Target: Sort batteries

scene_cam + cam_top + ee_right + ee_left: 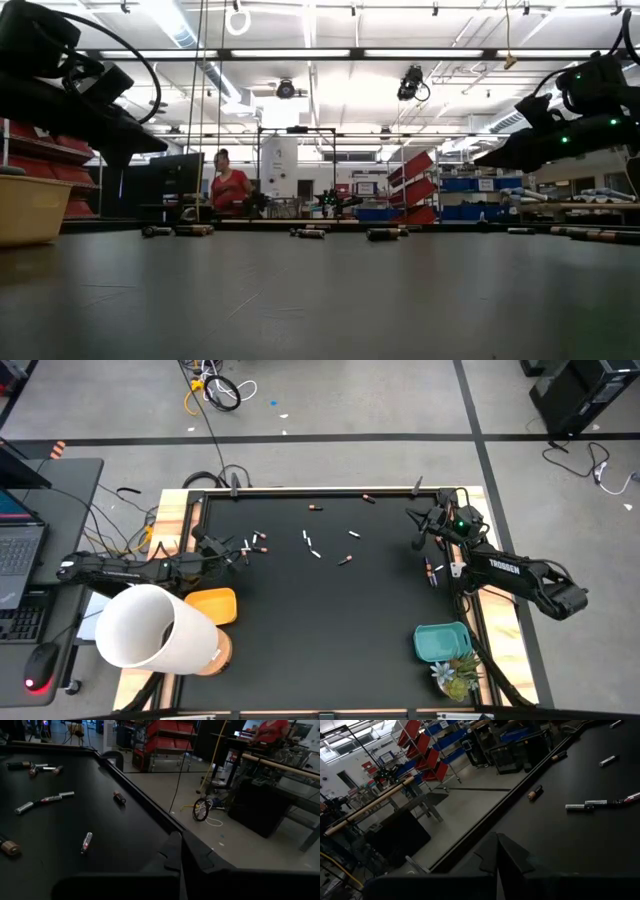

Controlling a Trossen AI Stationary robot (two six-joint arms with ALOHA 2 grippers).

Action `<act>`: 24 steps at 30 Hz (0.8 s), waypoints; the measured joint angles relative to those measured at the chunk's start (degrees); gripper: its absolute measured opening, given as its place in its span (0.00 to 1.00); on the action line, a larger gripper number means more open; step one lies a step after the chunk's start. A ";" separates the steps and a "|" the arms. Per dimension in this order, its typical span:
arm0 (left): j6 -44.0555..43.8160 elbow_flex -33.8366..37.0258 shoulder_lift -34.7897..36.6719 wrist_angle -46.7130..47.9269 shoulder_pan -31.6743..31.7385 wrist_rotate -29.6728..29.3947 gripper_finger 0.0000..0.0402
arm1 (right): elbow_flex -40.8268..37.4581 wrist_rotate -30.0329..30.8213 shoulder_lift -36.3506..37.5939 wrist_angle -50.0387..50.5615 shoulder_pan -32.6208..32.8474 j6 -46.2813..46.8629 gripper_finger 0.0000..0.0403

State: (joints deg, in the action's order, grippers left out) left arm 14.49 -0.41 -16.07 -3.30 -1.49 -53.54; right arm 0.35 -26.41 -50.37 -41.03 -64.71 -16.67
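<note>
The batteries lie loose on the black table mat (pixel 330 620). Some are in the middle (pixel 318 553), two at the far edge (pixel 314 508) and a group near the right edge (pixel 432 570). My left gripper (pixel 232 552) hovers shut at the mat's left side, level, just short of a few batteries (pixel 256 542). In its wrist view the shut fingers (pixel 497 855) point past a silver battery (pixel 580 806). My right gripper (pixel 415 518) hovers shut at the far right corner. Its wrist view (pixel 180 852) shows a dark battery (pixel 119 797) and a silver one (pixel 86 841) ahead.
A yellow bin (pixel 212 605) sits at the near left beside a big white cylinder (pixel 150 625). At the near right stand a teal bin (pixel 440 640) and a small plant (pixel 455 675). Wooden rails (pixel 180 510) edge the mat. A person (pixel 228 185) is in the room behind the table.
</note>
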 joint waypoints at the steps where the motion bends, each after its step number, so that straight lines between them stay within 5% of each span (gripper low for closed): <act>1: 0.01 0.00 -0.01 0.01 0.01 0.00 0.04 | -0.01 0.00 0.00 -0.01 0.02 0.00 0.01; 24: -0.91 -0.01 0.01 -0.23 -0.01 1.57 0.04 | -0.01 0.00 0.01 0.00 0.01 0.00 0.01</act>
State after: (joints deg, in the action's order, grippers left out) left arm 13.58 -0.42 -16.05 -3.53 -1.50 -51.97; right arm 0.35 -26.41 -50.36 -41.03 -64.69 -16.67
